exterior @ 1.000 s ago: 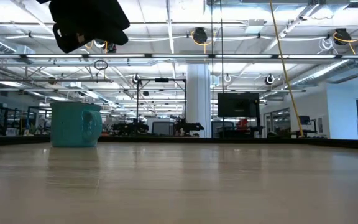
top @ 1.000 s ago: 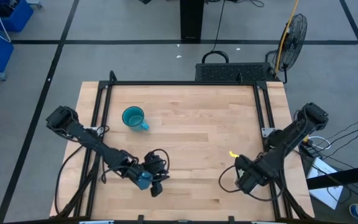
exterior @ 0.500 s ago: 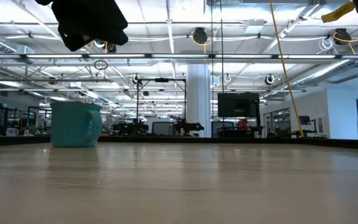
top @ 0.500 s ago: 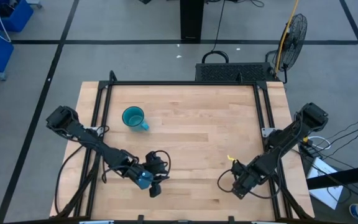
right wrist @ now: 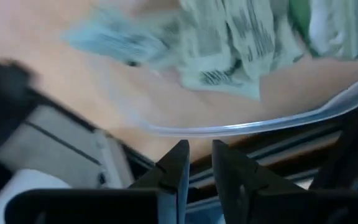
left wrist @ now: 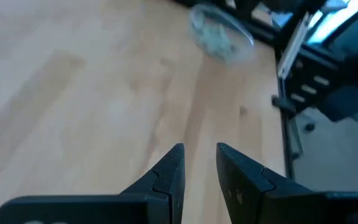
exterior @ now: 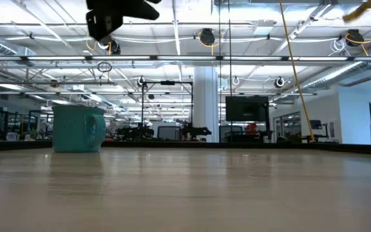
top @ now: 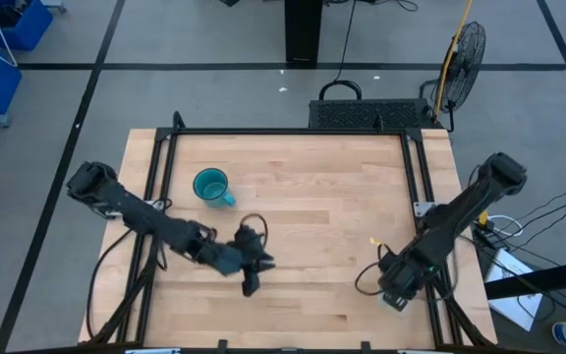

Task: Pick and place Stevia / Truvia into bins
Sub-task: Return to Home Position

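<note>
Two hands, both empty, table [top: 312, 197] otherwise nearly bare. Step as I judge it: bring both arms home.

Left hand [left wrist: 199, 152] hangs over the near-middle of the table, fingers drawn close with a thin gap, nothing between them. Right hand [right wrist: 199, 149] hangs low over the tub [right wrist: 278, 121] at the near right of the table, fingers likewise nearly closed and empty.

Sachets [right wrist: 229, 46] lie heaped inside the tub, overlapping, pale green and white. I see none loose on the bare wood in the high view. The tub itself is hidden under the right arm there.

How I'd run the retreat:
- Right arm goes first, lifting straight up until the fingers are well above the tub rim. Swing back only then, since a sideways start could clip the rim and spill the load.
- Left arm folds back along its own line, passing well apart from the mug [top: 210, 186].
- Keep both hands closed while moving, and watch the cable loops beside each wrist.

Writing: dark print bars show on several sachets, too blurred to read. No brand name legible anywhere. Mug is plain teal.
</note>
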